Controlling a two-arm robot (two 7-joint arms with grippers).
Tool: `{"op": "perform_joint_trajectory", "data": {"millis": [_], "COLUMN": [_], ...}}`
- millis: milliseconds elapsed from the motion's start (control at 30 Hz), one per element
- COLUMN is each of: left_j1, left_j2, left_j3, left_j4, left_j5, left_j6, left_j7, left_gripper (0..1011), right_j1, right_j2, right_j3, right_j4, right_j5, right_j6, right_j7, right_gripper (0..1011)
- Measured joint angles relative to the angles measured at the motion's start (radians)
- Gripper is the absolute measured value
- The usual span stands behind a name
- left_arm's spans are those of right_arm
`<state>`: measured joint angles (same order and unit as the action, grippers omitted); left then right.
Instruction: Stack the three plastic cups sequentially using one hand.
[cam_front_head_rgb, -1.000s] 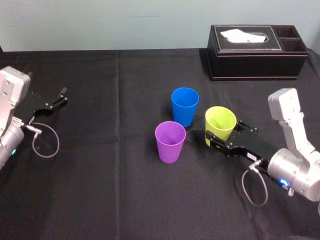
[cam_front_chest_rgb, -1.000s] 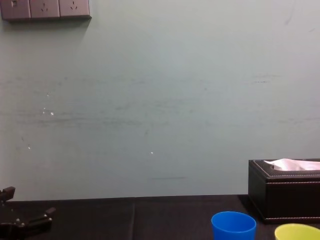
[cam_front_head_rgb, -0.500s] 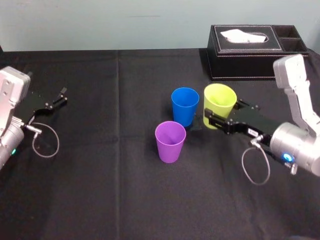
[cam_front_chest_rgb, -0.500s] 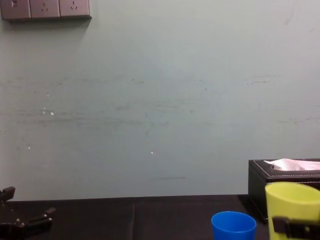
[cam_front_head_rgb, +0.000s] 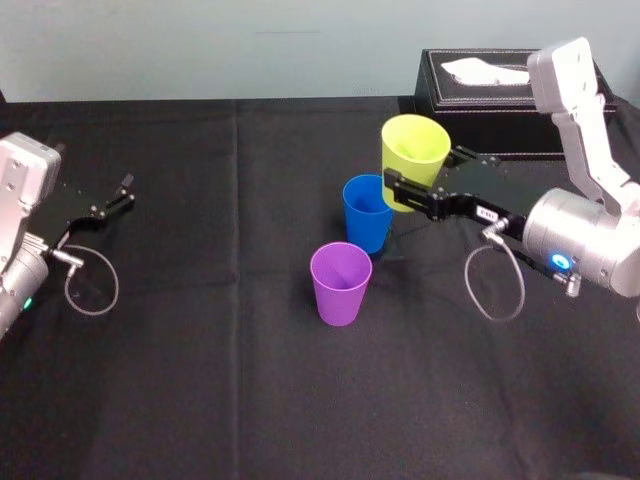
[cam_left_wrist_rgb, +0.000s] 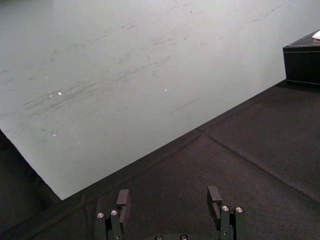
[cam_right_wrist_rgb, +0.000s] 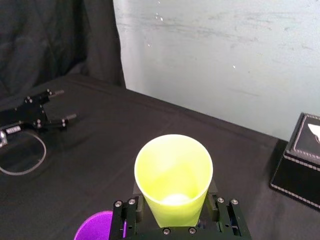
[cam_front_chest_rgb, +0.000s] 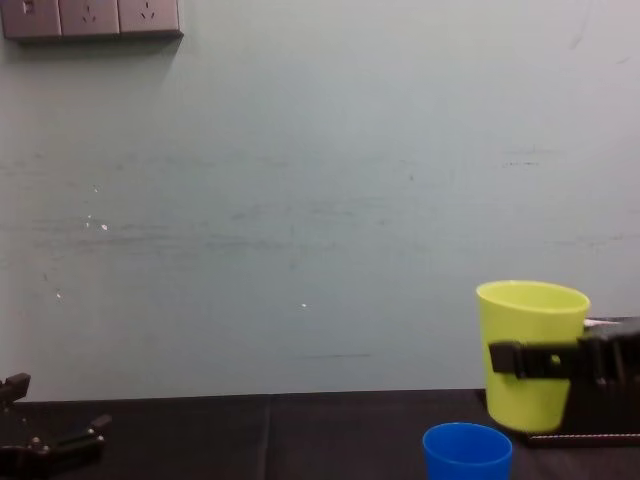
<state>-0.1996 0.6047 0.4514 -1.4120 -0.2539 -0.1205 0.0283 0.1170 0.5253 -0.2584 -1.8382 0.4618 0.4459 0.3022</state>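
My right gripper (cam_front_head_rgb: 404, 190) is shut on the yellow-green cup (cam_front_head_rgb: 415, 158), holding it upright in the air. In the chest view the yellow-green cup (cam_front_chest_rgb: 530, 330) hangs a little above and to the right of the blue cup (cam_front_chest_rgb: 467, 452), with the right gripper (cam_front_chest_rgb: 540, 358) clamped across its middle. The blue cup (cam_front_head_rgb: 366, 212) stands on the black cloth, and the purple cup (cam_front_head_rgb: 340, 283) stands in front of it, slightly left. In the right wrist view the yellow-green cup (cam_right_wrist_rgb: 174, 180) sits between the fingers and the purple cup (cam_right_wrist_rgb: 97, 227) shows below. My left gripper (cam_front_head_rgb: 122, 193) is parked at the far left, open (cam_left_wrist_rgb: 168, 200).
A black leather tissue box (cam_front_head_rgb: 480, 85) stands at the back right, just behind the raised cup and my right arm. The black tablecloth (cam_front_head_rgb: 200, 380) has free room at the front and left. A pale wall closes off the back edge.
My right gripper has lifted the yellow-green cup off the table and carried it up and to the left, toward the blue cup. The left arm has not moved.
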Motion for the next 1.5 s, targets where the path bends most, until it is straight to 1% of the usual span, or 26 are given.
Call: {"op": "perform_joint_trajectory", "data": {"millis": [233,367,633,900,1500], "left_j1": [0.000,0.000,0.000,0.000,0.000], "left_j2": [0.000,0.000,0.000,0.000,0.000], "left_j3": [0.000,0.000,0.000,0.000,0.000], "left_j4": [0.000,0.000,0.000,0.000,0.000], "left_j5": [0.000,0.000,0.000,0.000,0.000], "left_j6": [0.000,0.000,0.000,0.000,0.000], "left_j7": [0.000,0.000,0.000,0.000,0.000], "left_gripper": [1010,1010,1010,1010,1010], "right_j1": [0.071,0.116,0.165,0.189,0.207], "right_j2": [-0.024,-0.045,-0.070,-0.075,-0.078], "right_j3": [-0.029,-0.056,-0.093,-0.111,-0.139], "right_j4": [0.043,0.092,0.166,0.214,0.262], "right_j5": [0.026,0.031,0.028,0.023,0.017], "right_j6": [0.019,0.024,0.015,-0.008,-0.031], "right_j7": [-0.001,-0.009,-0.016,-0.010,0.011], "right_gripper": [721,721,721,721,721]}}
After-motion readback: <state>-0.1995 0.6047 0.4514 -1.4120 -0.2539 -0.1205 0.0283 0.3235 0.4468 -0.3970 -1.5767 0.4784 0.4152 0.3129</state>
